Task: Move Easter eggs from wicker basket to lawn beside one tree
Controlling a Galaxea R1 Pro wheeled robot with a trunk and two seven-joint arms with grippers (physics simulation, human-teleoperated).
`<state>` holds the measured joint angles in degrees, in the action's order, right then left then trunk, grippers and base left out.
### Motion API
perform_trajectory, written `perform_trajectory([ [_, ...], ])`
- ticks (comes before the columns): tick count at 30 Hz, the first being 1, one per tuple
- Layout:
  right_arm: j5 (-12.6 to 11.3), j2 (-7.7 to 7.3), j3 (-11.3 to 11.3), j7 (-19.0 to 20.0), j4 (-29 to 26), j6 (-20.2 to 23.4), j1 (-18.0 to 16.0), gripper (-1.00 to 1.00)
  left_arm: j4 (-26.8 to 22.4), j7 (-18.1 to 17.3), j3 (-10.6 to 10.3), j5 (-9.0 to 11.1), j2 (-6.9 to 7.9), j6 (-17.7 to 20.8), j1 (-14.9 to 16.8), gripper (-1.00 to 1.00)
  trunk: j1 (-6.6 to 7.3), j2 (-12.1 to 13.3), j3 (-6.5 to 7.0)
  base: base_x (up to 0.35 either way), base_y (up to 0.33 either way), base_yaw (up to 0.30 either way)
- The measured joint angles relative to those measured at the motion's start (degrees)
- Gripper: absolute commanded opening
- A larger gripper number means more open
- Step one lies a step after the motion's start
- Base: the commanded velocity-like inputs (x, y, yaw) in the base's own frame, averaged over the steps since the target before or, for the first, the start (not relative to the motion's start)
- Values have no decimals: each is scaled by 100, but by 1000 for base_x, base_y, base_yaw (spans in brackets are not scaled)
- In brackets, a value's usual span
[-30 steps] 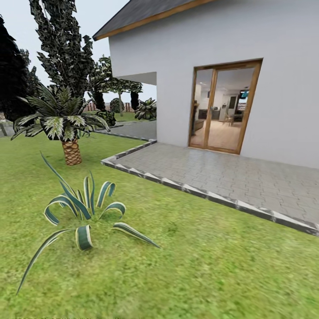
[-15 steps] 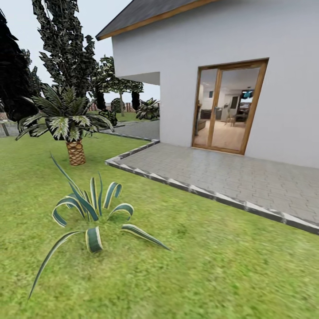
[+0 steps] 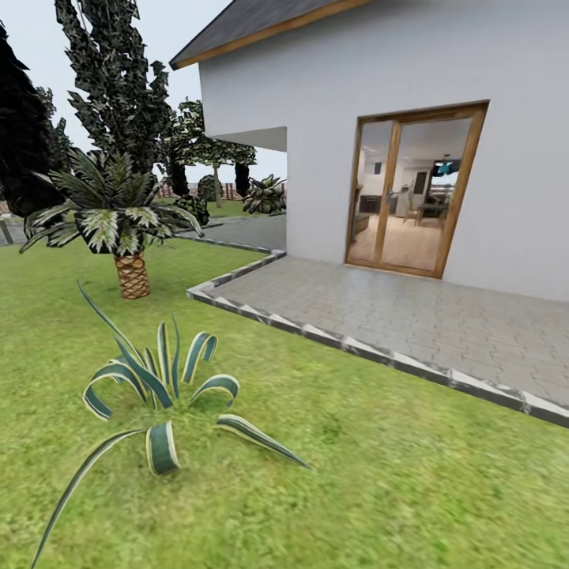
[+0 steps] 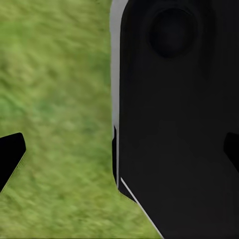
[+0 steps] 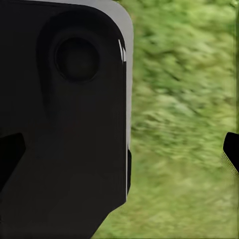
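The lawn [image 3: 379, 474] spreads across the near ground in the head view. A tall tree [image 3: 118, 79] with a dark, speckled crown rises at the far left, its trunk hidden behind a palm. The Easter eggs and the wicker basket are out of view. My left gripper [image 4: 119, 152] hangs open over grass, its two black fingertips [image 4: 10, 157] far apart with nothing between them. My right gripper [image 5: 119, 152] is open over grass in the same way, fingertips [image 5: 231, 152] wide apart. A black part of the robot's body stands close behind each gripper.
A short palm [image 3: 130, 273] with a scaly trunk stands on the left. A striped spiky plant [image 3: 158, 387] sits in the grass close ahead. The grey paved patio [image 3: 411, 316] with a stone kerb lies to the right, before the white house and its glass door [image 3: 411, 190].
The whole head view has shifted: the door and patio have drifted a little right and the spiky plant sits lower in the picture. The camera has moved, not the things.
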<state>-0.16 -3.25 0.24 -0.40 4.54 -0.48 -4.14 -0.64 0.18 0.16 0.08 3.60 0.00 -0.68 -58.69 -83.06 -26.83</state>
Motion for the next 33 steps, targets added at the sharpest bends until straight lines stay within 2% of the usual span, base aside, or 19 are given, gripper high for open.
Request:
perform_trajectory([
  [11, 0, 0, 0, 0, -2, 0, 0, 100, 0, 3, 0, 0, 0, 0, 0, 100, -1, 0, 0, 289, 56, 0],
  [33, 0, 0, -4, 0, -2, 0, 0, 100, 8, -2, 0, 0, 0, 0, 0, 100, -3, 1, 0, 8, 321, 0],
])
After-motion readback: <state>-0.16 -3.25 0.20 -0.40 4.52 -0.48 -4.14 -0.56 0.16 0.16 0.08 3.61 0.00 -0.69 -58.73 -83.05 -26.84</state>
